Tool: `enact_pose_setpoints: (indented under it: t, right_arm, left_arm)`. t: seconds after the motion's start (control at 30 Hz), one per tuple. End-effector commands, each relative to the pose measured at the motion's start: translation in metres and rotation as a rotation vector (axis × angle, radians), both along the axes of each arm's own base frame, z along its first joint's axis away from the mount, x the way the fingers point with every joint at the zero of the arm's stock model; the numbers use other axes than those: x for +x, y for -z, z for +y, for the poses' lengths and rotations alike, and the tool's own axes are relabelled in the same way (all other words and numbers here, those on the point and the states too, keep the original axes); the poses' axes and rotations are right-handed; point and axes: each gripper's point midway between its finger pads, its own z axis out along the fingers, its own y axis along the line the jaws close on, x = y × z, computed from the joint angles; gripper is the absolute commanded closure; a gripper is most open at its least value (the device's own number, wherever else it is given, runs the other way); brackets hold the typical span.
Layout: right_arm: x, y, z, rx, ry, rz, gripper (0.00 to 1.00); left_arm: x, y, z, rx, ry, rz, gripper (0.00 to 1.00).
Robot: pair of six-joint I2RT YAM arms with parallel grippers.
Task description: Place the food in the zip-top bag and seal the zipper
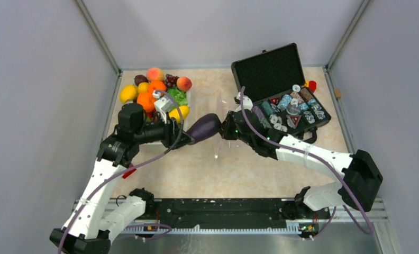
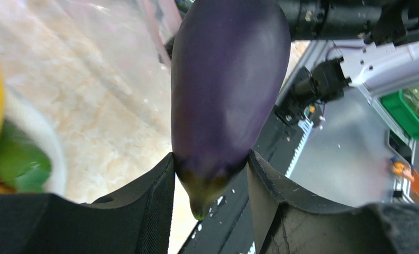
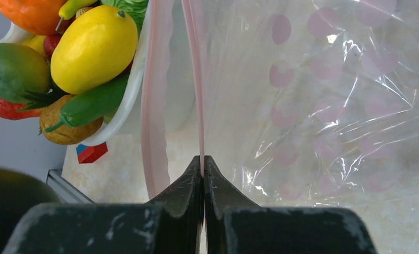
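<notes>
My left gripper (image 1: 183, 135) is shut on the stem end of a dark purple eggplant (image 1: 203, 127), held in the air with its fat end towards the zip-top bag. In the left wrist view the eggplant (image 2: 226, 90) fills the space between the jaws of the left gripper (image 2: 210, 156). My right gripper (image 3: 203, 157) is shut on one pink zipper (image 3: 199, 79) lip of the clear bag (image 3: 313, 106). The other lip (image 3: 154, 106) stands apart, so the mouth gapes. The rest of the food, a yellow fruit (image 3: 93, 47), a peach (image 1: 184, 83) and lettuce (image 1: 177, 97), lies in the white basin (image 3: 133, 90).
An open black case (image 1: 271, 66) with chips and dice (image 1: 294, 108) stands at the back right, close behind the right arm. A red-and-blue die (image 3: 91, 152) lies on the table beside the basin. Grey walls close in the table on three sides.
</notes>
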Motion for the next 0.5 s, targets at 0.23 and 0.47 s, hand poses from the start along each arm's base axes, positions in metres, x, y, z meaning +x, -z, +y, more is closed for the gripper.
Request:
enact_pose_setpoints:
  t: [0.23, 0.47]
  right_arm:
    - [0.006, -0.023, -0.007, 0.085, 0.053, -0.046, 1.00]
    - [0.004, -0.027, -0.010, 0.096, 0.055, -0.053, 1.00]
  left_arm:
    - [0.015, 0.062, -0.004, 0.266, -0.083, 0.064, 0.95]
    - [0.021, 0.071, -0.003, 0.301, -0.110, 0.081, 0.95]
